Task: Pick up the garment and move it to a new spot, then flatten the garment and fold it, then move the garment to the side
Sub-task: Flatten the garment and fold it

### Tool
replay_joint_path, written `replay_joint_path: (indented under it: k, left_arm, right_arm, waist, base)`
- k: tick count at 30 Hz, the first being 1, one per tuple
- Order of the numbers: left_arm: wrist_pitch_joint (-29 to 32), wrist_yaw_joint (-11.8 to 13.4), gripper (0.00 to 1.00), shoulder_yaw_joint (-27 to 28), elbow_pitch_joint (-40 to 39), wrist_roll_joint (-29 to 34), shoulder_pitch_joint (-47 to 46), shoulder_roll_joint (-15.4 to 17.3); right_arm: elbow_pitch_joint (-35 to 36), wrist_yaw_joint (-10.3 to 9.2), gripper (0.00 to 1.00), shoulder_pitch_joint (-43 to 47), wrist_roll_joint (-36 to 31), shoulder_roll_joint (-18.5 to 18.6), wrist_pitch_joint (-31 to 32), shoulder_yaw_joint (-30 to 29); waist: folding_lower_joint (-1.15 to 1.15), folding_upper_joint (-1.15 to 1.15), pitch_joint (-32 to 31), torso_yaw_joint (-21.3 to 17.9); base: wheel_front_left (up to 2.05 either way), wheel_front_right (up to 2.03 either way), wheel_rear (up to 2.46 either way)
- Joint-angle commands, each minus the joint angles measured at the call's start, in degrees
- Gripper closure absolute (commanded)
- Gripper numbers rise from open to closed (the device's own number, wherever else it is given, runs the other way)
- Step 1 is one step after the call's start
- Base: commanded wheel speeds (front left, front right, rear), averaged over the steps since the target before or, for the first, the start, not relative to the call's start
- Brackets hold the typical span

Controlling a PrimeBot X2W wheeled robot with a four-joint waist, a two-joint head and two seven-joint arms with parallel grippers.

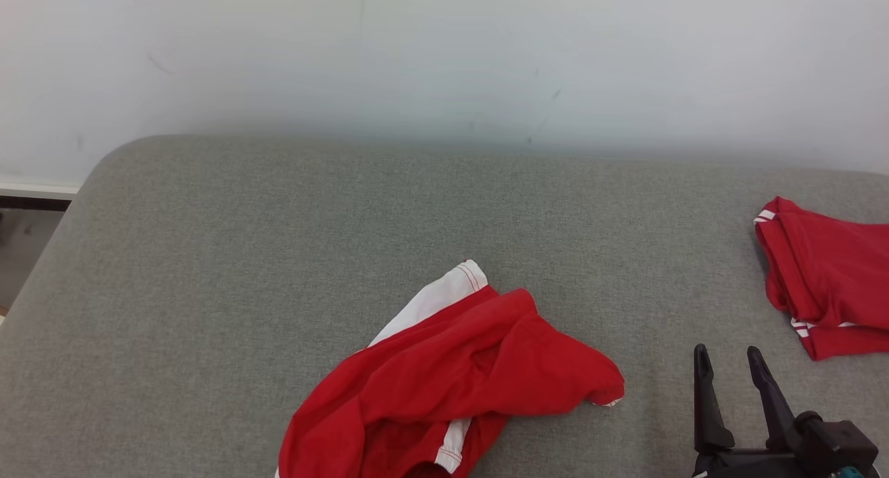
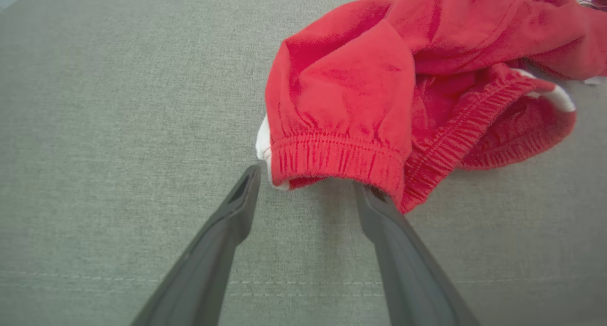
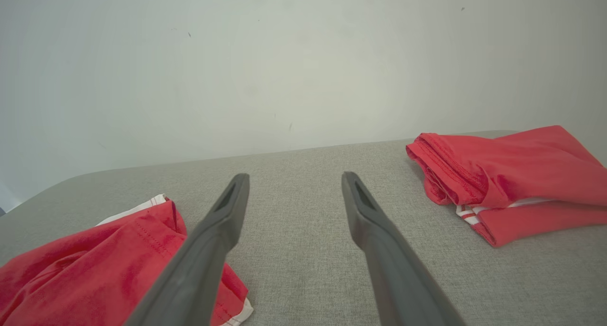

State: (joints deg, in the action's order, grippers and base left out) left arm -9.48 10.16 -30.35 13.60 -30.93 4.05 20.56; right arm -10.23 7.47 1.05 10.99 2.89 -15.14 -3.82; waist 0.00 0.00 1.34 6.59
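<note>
A crumpled red garment [image 1: 451,381] with white side stripes lies on the grey cushion at the lower middle of the head view. In the left wrist view its elastic waistband [image 2: 339,160] sits just beyond my left gripper [image 2: 308,179], which is open, its fingers apart from the cloth or barely at its edge. My right gripper [image 1: 729,363] stands open at the lower right, empty, a little right of the garment. In the right wrist view the garment [image 3: 95,264] lies at the lower left of the open right gripper [image 3: 294,184].
A second red garment [image 1: 826,276], folded, lies at the right edge of the grey cushion [image 1: 278,242]; it also shows as the folded garment [image 3: 512,179]. A pale wall [image 1: 444,54] runs behind. The cushion's left edge drops to the floor [image 1: 21,249].
</note>
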Motion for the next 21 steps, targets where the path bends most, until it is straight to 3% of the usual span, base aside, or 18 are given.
replay_joint_path:
  k: [1,10,21]
  left_arm:
    - [0.29,0.07,0.0,-0.45,-0.48,-0.16,1.17,-0.3]
    - [2.29,-0.13,0.0,-3.85,-3.47,-0.06,3.57,-1.89]
    - [4.25,-3.72,0.0,-8.9,-5.24,1.65,-4.09,-6.67]
  right_arm:
    - [0.13,0.02,0.0,-0.23,-0.02,0.01,0.0,-0.26]
    - [0.41,0.02,0.0,-0.24,-0.07,0.0,0.0,-0.8]
    - [0.1,0.02,0.0,-1.79,-0.54,0.01,0.0,0.43]
  waist:
    - [0.0,0.0,0.02,0.15]
    - [0.0,0.0,0.47,1.21]
    - [0.0,0.0,1.49,-1.07]
  base:
    - [0.0,0.0,0.0]
    - [0.0,0.0,0.0]
    - [0.0,0.0,0.0]
